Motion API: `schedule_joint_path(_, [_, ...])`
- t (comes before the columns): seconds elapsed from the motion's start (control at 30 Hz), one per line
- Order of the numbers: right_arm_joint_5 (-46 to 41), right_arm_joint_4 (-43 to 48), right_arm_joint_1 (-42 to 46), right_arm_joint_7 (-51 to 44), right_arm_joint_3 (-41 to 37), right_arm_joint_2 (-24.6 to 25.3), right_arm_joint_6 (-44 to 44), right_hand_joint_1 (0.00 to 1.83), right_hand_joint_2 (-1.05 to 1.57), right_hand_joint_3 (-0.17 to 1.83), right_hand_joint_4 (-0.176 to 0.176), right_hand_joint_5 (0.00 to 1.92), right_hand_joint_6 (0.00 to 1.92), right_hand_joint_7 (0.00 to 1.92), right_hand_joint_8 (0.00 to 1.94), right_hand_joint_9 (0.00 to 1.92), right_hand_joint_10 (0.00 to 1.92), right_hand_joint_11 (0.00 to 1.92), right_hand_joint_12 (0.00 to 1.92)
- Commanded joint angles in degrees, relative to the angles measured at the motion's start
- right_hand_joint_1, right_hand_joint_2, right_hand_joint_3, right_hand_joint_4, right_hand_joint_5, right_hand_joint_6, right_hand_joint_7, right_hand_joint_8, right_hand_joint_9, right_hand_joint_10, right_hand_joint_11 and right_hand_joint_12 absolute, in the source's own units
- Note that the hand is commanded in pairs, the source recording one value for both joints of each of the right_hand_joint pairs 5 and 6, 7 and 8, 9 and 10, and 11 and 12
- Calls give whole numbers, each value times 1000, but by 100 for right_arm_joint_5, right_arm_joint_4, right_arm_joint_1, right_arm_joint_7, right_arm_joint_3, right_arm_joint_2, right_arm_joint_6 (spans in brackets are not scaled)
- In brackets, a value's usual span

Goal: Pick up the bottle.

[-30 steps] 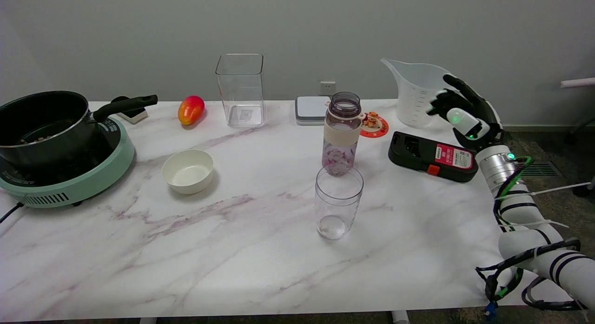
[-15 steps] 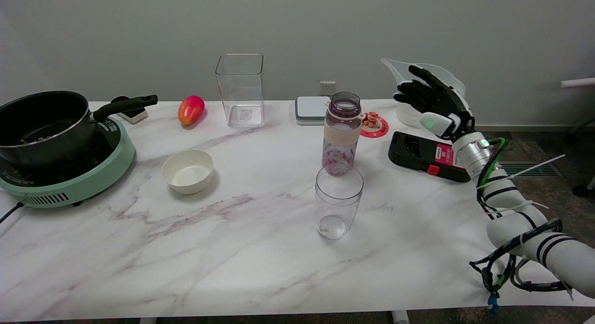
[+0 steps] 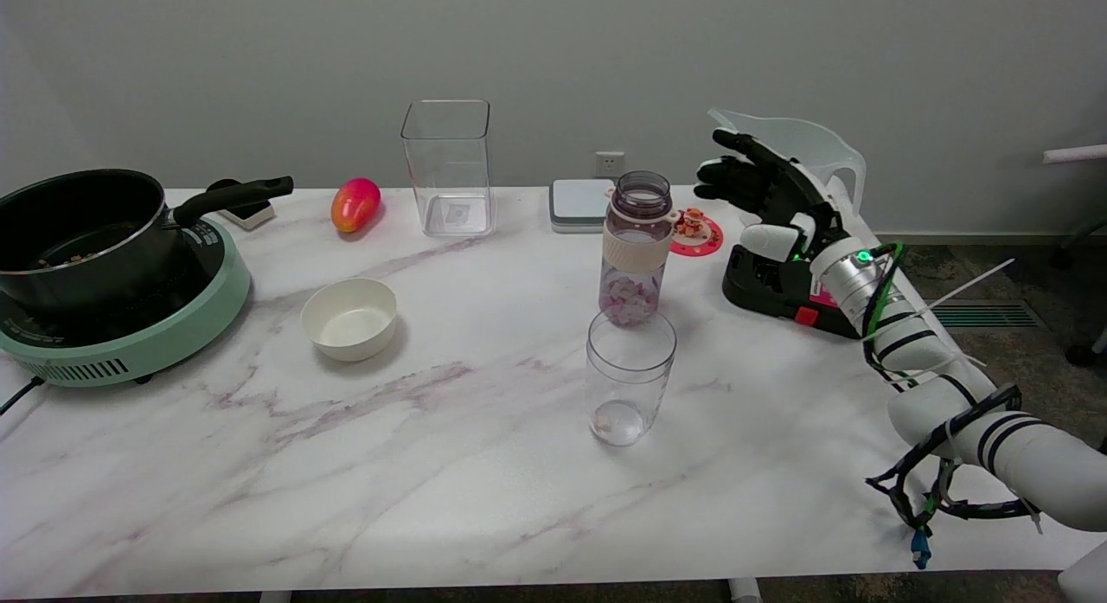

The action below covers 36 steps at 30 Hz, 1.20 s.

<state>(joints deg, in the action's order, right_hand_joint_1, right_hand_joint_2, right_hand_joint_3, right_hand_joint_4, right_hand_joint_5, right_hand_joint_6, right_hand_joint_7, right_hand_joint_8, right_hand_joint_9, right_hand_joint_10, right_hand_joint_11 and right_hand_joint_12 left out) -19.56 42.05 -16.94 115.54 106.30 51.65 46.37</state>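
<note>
- The right hand [image 3: 770, 196] hangs in the air above the far right part of the tabletop [image 3: 467, 465], empty, with its dark fingers [image 3: 735, 143] spread apart and pointing toward the picture's left.
- Its white arm [image 3: 951, 404], wrapped with black and green cables, reaches in from the lower right.
- Just beneath the hand and wrist lies a black device with a red label [image 3: 778, 287], flat on the tabletop.
- Behind the hand stands a clear measuring jug [image 3: 813, 153], partly hidden by the fingers.
- Left of the hand and apart from it, the bottle [image 3: 636, 248] stands upright, uncapped, with a cream band around its middle and pinkish contents at the bottom.
- A small round red coaster with a little figure [image 3: 696, 231] lies between the bottle and the hand, further back.
- A clear glass [image 3: 630, 378] stands just in front of the bottle, nearer the camera.
- Behind the bottle sits a small grey-and-white flat box [image 3: 579, 203].
- Further left: a tall clear square container [image 3: 447, 166], a red-and-yellow mango [image 3: 355, 204], and a white bowl [image 3: 348, 318].
- At the far left a black pot [image 3: 82, 235] sits on a green cooker [image 3: 130, 335], its handle pointing right.
</note>
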Motion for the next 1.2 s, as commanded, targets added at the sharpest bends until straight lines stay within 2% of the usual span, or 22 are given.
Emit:
schedule_joint_path(0.03, [339, -457, -380, -230, 239, 401, -111, 1299, -556, 1128, 0, 359, 359, 728, 728, 582, 582, 645, 645])
schedule_joint_path(0.3, [331, -760, -532, -438, 255, 673, -86, 1320, -504, 1056, 0, 359, 359, 756, 756, 601, 601, 671, 671])
schedule_joint_path(1.2, [379, -955, -637, -478, 351, 1369, -86, 1342, -537, 1118, 0, 371, 371, 756, 756, 585, 585, 675, 675])
